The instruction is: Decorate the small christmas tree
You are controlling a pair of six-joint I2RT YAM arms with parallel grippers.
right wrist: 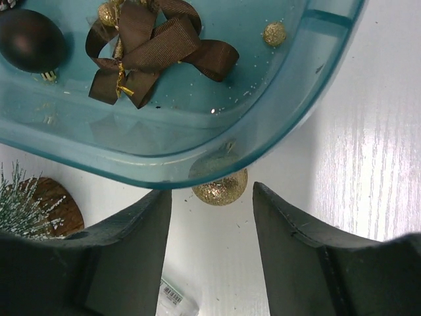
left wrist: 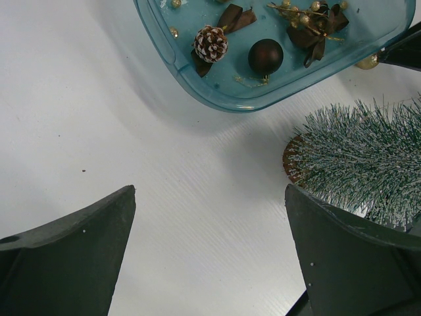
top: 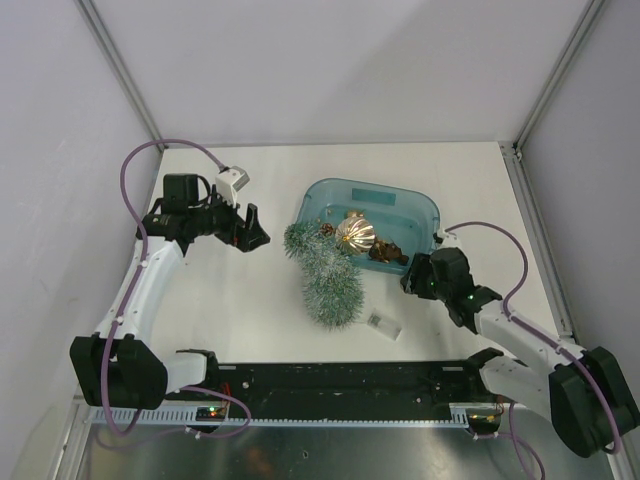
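The small christmas tree (top: 325, 272) stands upright on the white table, just in front of the teal tub (top: 420, 205). Its frosted branches (left wrist: 368, 161) and wooden base (right wrist: 56, 201) show in both wrist views. A large shiny gold bauble (top: 355, 235) hangs on the tree, above the tub's near edge. My right gripper (top: 410, 280) is open at the tub's right front corner. A gold glitter ball (right wrist: 220, 187) sits on the table under the tub's rim, level with the fingertips, untouched by either finger. My left gripper (top: 255, 235) hangs open and empty left of the tree.
Inside the tub (left wrist: 197, 79) lie a pine cone (left wrist: 212, 43), a dark brown ball (left wrist: 266, 56) and brown ribbon bows (right wrist: 154, 46). A small clear labelled packet (top: 383, 324) lies on the table in front of the tree. Frame posts stand at the back corners.
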